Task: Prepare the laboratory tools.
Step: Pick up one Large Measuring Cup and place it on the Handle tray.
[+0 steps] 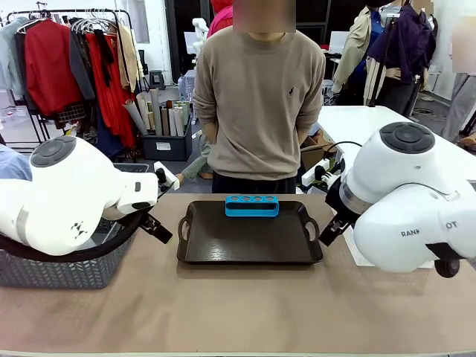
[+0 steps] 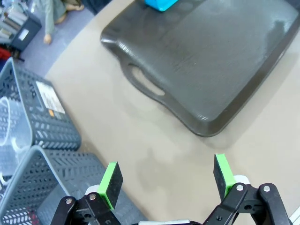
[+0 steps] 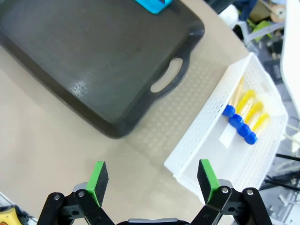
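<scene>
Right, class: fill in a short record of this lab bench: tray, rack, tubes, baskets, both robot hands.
tray: dark grey plastic tray with handles, mid-table
rack: blue plastic four-hole rack, on tray's far edge, empty
tubes: four amber blue-capped tubes, lying in white lattice basket right of tray
grey baskets: two grey lattice baskets, left of tray
left hand: open, empty
right hand: open, empty

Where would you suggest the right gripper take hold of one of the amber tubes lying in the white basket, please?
Probably the end tube, at its blue cap, coming straight down. The four lie flat and close together, so their bodies leave little finger room, and the walls of the white basket block side approaches. The right gripper is open.
</scene>
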Controlling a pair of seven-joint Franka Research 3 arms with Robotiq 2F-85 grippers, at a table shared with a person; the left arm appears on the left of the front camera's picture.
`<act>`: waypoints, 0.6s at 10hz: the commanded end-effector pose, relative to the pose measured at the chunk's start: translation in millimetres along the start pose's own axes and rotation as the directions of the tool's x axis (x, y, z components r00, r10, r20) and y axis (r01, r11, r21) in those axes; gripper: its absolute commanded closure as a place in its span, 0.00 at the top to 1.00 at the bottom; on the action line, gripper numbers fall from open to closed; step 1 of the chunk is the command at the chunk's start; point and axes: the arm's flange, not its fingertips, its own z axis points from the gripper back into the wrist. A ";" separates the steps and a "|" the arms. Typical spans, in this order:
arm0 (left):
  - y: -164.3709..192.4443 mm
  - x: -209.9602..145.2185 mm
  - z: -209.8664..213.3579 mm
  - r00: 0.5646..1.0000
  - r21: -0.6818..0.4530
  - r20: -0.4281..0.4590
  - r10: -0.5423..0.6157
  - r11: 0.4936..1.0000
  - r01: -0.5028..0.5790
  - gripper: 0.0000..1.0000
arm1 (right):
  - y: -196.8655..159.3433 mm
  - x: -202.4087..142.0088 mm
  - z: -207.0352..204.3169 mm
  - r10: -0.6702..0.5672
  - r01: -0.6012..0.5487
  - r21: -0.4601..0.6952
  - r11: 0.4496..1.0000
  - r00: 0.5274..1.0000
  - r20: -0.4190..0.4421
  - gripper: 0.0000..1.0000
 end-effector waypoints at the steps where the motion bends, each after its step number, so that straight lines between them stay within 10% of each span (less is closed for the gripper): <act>1: -0.3 -36.9 23.9 1.000 -0.011 0.017 -0.023 1.000 0.023 1.00 | 20.8 0.9 10.0 -0.008 0.006 -0.035 0.999 0.999 -0.046 1.00; 6: 2.1 3.8 9.8 1.000 0.003 0.018 -0.022 1.000 0.022 1.00 | 17.2 0.9 11.1 0.010 -0.011 -0.017 1.000 0.999 -0.043 1.00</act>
